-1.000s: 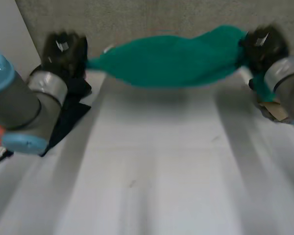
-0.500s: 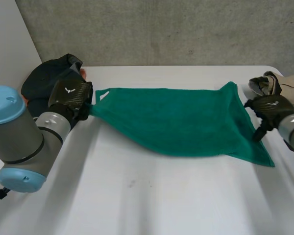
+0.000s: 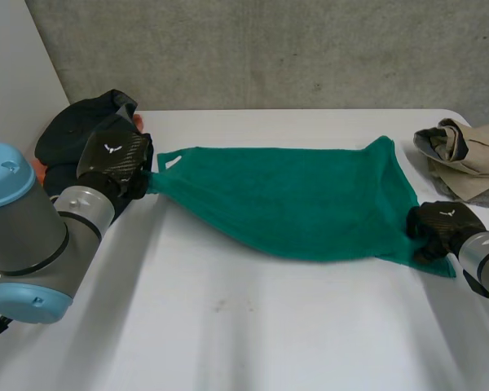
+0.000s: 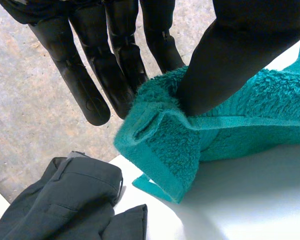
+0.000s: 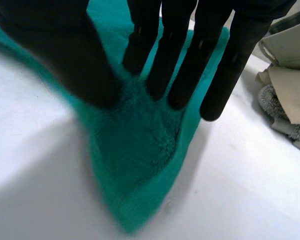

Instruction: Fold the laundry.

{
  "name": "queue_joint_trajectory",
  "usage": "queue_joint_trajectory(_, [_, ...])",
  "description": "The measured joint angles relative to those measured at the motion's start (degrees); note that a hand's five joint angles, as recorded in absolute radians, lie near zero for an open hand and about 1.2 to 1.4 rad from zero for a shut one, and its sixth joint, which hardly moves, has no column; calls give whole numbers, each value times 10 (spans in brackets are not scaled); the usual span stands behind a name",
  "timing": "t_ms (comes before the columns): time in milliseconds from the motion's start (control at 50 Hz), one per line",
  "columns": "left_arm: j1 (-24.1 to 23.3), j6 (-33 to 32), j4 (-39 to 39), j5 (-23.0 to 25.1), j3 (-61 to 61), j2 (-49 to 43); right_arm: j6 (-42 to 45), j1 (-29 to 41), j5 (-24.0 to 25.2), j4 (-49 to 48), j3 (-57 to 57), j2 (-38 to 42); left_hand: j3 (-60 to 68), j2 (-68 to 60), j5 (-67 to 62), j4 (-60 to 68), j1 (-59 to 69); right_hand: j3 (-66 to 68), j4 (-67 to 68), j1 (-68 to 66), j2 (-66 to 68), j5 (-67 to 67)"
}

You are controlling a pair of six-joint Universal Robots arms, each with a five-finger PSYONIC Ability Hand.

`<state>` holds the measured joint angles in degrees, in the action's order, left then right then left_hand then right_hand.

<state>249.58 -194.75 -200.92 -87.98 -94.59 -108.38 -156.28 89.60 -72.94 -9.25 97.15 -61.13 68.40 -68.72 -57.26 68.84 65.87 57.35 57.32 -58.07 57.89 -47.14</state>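
Now your left hand [image 3: 114, 163] pinches an end corner of the green terry towel [image 3: 301, 204] and your right hand is partly open at the near right corner, long axis stretched between them.

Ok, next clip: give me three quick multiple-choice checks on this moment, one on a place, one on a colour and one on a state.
1. Where on the green towel is the right hand?
A) its middle
B) the near corner on the robot's right
C) the far corner on the robot's left

2. What colour is the pile of clothes beside the left arm?
A) yellow
B) pink
C) dark grey to black

3. What is the left hand doing?
A) pinching a towel corner between thumb and fingers
B) hanging open in the air
C) holding a cup

Key:
1 B: the head view shows it at that near corner.
2 C: the head and left wrist views both show dark fabric.
3 A: the left wrist view shows the thumb pressing the corner against the fingers.
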Motion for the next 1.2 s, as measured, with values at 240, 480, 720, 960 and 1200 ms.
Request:
queue_joint_trajectory(240, [9, -3, 22, -2, -5, 42, 29, -5, -5, 13, -27, -12, 0, 0, 0, 0, 0, 107, 113, -68, 96, -97])
queue_joint_trajectory(480, [39, -48, 248, -1, 43, 209, 212, -38, -6, 282, -122, -244, 0, 0, 0, 0, 0, 108, 113, -68, 96, -97])
queue_joint_trajectory(720, [36, -151, 341, 0, 35, 145, 305, -19, -34, 391, -156, -204, 0, 0, 0, 0, 0, 108, 113, -68, 96, -100])
queue_joint_trajectory(960, [31, -158, 166, -4, 235, -102, 238, 75, -154, 251, -307, -6, 1, 0, 0, 0, 0, 109, 114, -68, 96, -101])
queue_joint_trajectory(1200, [28, -119, -247, -7, 361, -127, 76, 97, -196, -151, -422, -32, 1, -1, 0, 0, 0, 110, 114, -68, 96, -107])
